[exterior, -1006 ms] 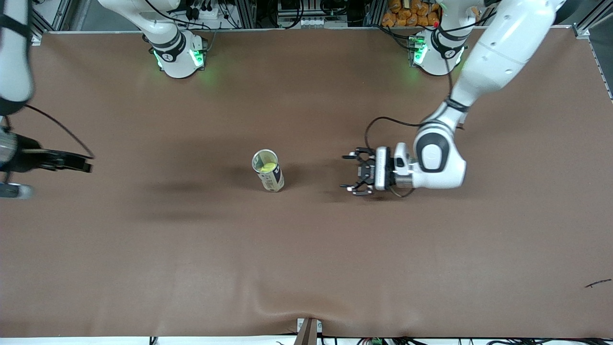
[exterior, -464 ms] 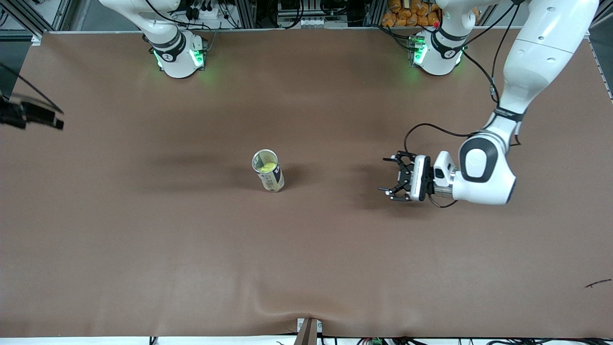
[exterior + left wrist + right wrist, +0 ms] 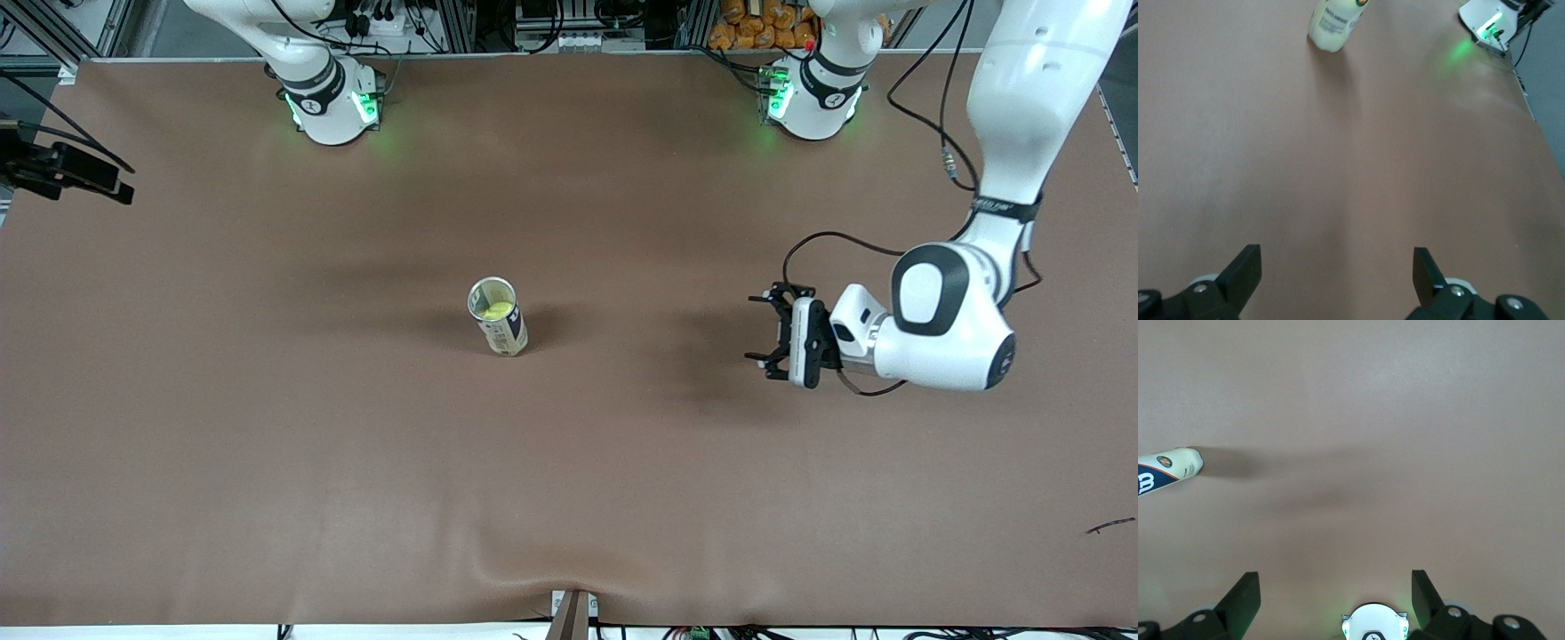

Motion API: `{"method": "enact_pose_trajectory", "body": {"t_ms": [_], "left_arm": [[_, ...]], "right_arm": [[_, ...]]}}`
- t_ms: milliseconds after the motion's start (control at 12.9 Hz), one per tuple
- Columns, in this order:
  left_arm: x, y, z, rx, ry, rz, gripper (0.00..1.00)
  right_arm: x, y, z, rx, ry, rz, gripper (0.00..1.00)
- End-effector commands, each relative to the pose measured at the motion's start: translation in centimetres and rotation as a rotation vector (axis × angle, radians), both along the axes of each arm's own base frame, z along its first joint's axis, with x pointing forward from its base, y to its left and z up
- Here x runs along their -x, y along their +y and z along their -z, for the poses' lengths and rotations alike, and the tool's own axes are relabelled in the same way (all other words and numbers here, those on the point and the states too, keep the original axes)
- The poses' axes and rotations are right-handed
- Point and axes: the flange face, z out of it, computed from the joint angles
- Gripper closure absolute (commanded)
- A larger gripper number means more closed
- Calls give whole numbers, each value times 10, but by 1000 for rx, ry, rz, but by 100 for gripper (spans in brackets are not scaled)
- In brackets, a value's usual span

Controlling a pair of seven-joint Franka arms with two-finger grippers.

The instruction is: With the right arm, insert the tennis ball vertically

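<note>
The can (image 3: 498, 317) is standing upright mid-table (image 3: 569, 498) with the tennis ball (image 3: 499, 309) already sitting inside its open top, so the insertion looks done. The left end effector (image 3: 766, 331) is hanging open and empty over the table toward the left arm's end, well apart from the can. The right end effector (image 3: 107, 182) is hovering at the table's edge at the right arm's end, fingers spread, holding nothing. The main risk: an arm sweeping low across the middle would be knocking over the can.
</note>
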Motion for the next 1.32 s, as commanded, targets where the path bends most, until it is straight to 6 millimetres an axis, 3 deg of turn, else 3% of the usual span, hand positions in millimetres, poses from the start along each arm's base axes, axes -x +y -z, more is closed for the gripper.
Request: {"method": "enact_pose_trajectory", "body": {"t_ms": [0, 232, 619, 774, 929, 1083, 1238], "left_arm": [[15, 8, -50, -189, 80, -98, 0], [24, 7, -104, -404, 145, -271, 0], [40, 42, -174, -656, 232, -668, 0], [58, 26, -193, -775, 328, -882, 0], [76, 7, -224, -867, 308, -1041, 0], [79, 19, -244, -862, 271, -1071, 0], [75, 46, -265, -857, 233, -1131, 0]], "right_arm": [[-2, -4, -9, 52, -52, -79, 0], [-5, -7, -9, 54, -68, -113, 0], [-6, 0, -8, 53, -66, -130, 0], [-6, 4, -9, 55, -68, -110, 0], [-11, 3, -7, 55, -90, -64, 0], [-11, 3, -4, 46, -82, -31, 0], [-16, 7, 1, 57, -68, 76, 0]]}}
